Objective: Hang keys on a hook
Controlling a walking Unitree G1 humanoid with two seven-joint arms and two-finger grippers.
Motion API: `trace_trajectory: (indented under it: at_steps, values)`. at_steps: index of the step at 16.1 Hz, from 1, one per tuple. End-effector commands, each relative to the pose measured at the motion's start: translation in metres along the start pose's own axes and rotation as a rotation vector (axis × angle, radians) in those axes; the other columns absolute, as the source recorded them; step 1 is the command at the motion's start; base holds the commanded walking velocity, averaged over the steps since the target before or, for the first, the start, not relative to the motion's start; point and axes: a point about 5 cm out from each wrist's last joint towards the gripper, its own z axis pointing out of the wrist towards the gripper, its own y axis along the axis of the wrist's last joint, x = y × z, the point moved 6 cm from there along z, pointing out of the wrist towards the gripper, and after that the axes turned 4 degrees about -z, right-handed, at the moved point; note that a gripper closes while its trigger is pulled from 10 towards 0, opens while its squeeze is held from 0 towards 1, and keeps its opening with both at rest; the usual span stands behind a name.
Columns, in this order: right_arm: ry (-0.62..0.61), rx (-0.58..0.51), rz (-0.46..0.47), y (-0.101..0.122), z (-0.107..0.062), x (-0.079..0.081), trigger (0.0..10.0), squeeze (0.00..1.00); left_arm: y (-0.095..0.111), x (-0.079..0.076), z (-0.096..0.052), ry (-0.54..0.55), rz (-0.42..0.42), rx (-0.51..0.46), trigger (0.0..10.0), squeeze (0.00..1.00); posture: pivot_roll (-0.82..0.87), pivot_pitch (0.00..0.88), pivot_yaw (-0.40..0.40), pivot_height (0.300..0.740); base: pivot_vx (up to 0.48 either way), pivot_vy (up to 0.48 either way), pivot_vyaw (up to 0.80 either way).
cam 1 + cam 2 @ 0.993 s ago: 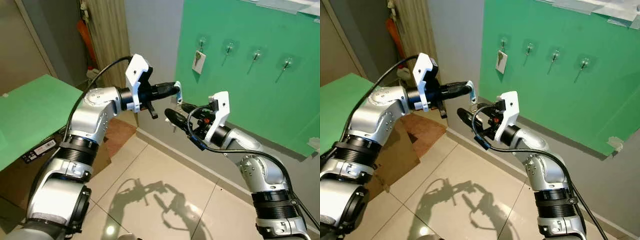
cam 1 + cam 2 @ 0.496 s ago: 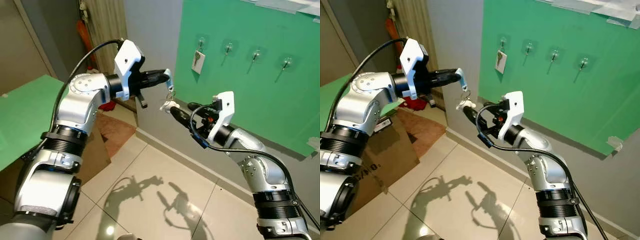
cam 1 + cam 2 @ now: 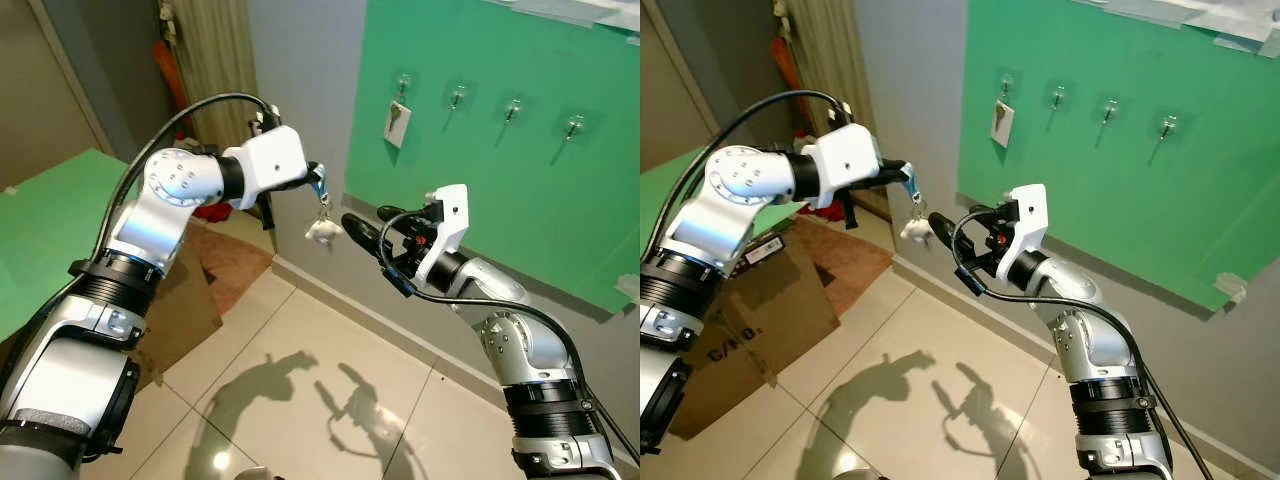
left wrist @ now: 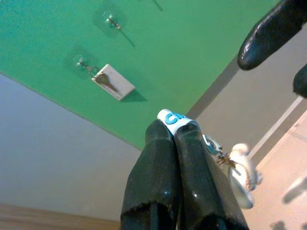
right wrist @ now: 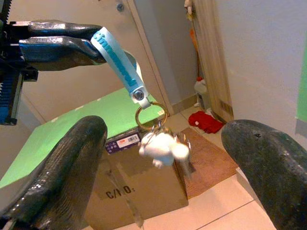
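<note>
Left end effector (image 3: 312,176) pinched together on the blue strap (image 5: 120,64), so the key ring (image 5: 150,113), keys and white charm (image 3: 322,231) dangle free for hooking. Right end effector (image 3: 366,230) spread wide just beside the charm, holding nothing. Green board (image 3: 520,190) ahead: leftmost hook (image 3: 402,84) carries a tagged key (image 3: 396,124); three hooks beyond bare, open air between.

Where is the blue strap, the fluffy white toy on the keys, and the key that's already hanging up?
blue strap (image 5: 120,67), right wrist view, middle of the strap.
fluffy white toy (image 5: 162,147), right wrist view, its body.
hanging key (image 3: 397,123), left eye view, its white tag on the green board.
</note>
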Motion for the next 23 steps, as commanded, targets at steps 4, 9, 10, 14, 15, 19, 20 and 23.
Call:
trace_trajectory:
  at_steps: [4,9,10,14,15,19,20,23]
  values:
    - [-0.008,0.002,-0.004,-0.002,0.001,0.000,10.0,0.00,0.011,0.014,-0.003,0.047,0.126,0.000,0.0,0.00,0.04,0.000,0.041,0.740,0.000,0.000,0.00]
    - [0.003,0.007,-0.007,-0.004,0.002,0.003,10.0,0.00,0.024,0.028,-0.004,0.125,-0.017,-0.124,0.0,0.00,0.04,0.000,0.045,0.740,0.000,0.000,0.00]
    - [0.003,0.007,-0.004,-0.005,0.002,0.004,10.0,0.00,0.024,0.036,-0.007,0.172,-0.207,-0.202,0.0,0.00,0.04,0.000,0.046,0.740,0.000,0.000,0.00]
    - [0.006,0.006,0.011,-0.007,0.001,0.006,10.0,0.00,0.016,0.037,-0.009,0.219,-0.546,-0.332,0.0,0.00,0.04,0.000,0.044,0.740,0.000,0.000,0.00]
    - [0.008,0.004,0.013,-0.007,0.001,0.007,10.0,0.00,0.017,0.037,-0.009,0.220,-0.601,-0.356,0.0,0.00,0.04,0.000,0.045,0.740,0.000,0.000,0.00]
    - [0.031,-0.027,0.038,0.003,0.004,0.013,10.0,0.00,0.014,0.033,-0.008,0.214,-0.799,-0.423,0.0,0.00,0.04,0.000,0.046,0.740,0.000,0.000,0.00]
    - [0.037,-0.035,0.042,0.006,0.005,0.014,10.0,0.00,0.014,0.030,-0.007,0.204,-0.820,-0.427,0.0,0.00,0.04,0.000,0.046,0.740,0.000,0.000,0.00]
    - [0.058,-0.059,0.047,0.015,0.010,0.020,10.0,0.00,0.022,0.019,-0.001,0.159,-0.829,-0.432,0.0,0.00,0.04,0.000,0.046,0.740,0.000,0.000,0.00]
